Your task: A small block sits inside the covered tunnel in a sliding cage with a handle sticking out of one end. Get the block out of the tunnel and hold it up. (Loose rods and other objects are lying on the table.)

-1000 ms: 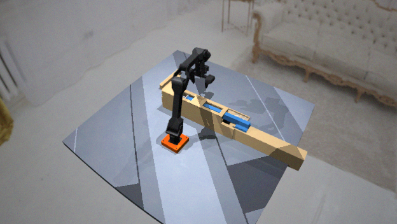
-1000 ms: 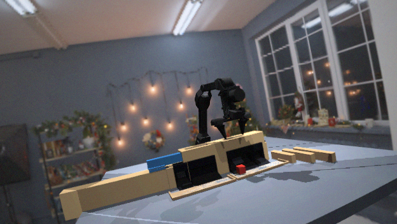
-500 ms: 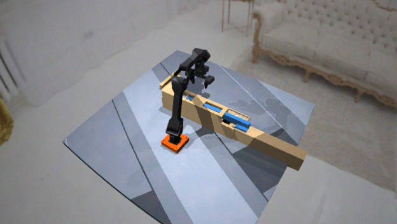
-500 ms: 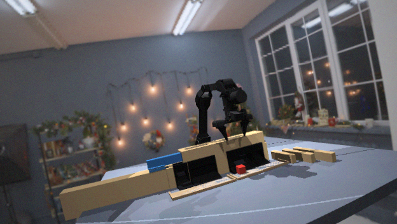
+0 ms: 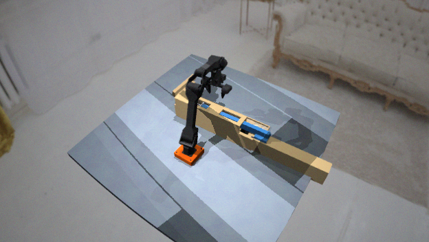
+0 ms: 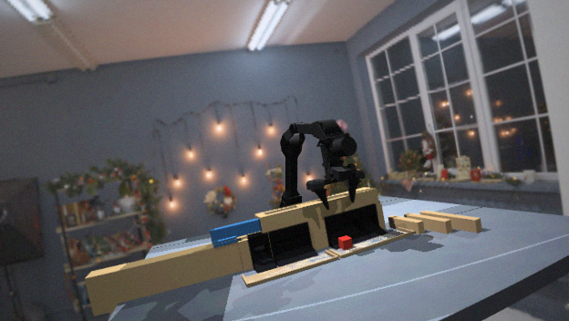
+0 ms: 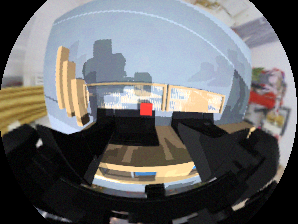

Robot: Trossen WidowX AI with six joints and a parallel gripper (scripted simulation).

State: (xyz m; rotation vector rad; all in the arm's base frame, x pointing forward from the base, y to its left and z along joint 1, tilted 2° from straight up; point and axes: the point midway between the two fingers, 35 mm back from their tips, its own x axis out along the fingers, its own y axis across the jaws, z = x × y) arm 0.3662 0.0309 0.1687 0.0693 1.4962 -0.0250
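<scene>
In the exterior view, a long wooden beam (image 6: 164, 271) (image 5: 295, 156) reaches out toward 8 o'clock, past the edge of the surface (image 6: 456, 260) (image 5: 155, 137) (image 7: 150, 40). A blue bar (image 6: 234, 232) (image 5: 256, 130) sits next along, at the near end of the wooden tunnel housing (image 6: 317, 232) (image 5: 223, 130) (image 7: 170, 145), which has two dark side openings. Behind the housing stands the black arm (image 6: 292, 169) (image 5: 192, 117), bent over its top. The red block (image 6: 345, 242) (image 7: 146, 109) rests by the right-hand opening, on the low-rimmed strip toward the viewer; it is not lifted. From the block, the gripper (image 6: 340, 204) (image 5: 216, 94) (image 7: 147, 125) hangs at 12 o'clock, fingers spread wide, pointing down and grasping nothing. Farthest right, at about 3 o'clock from the housing, three short wooden rods (image 6: 428, 222) (image 7: 62, 80) lie side by side, apart from the block.
</scene>
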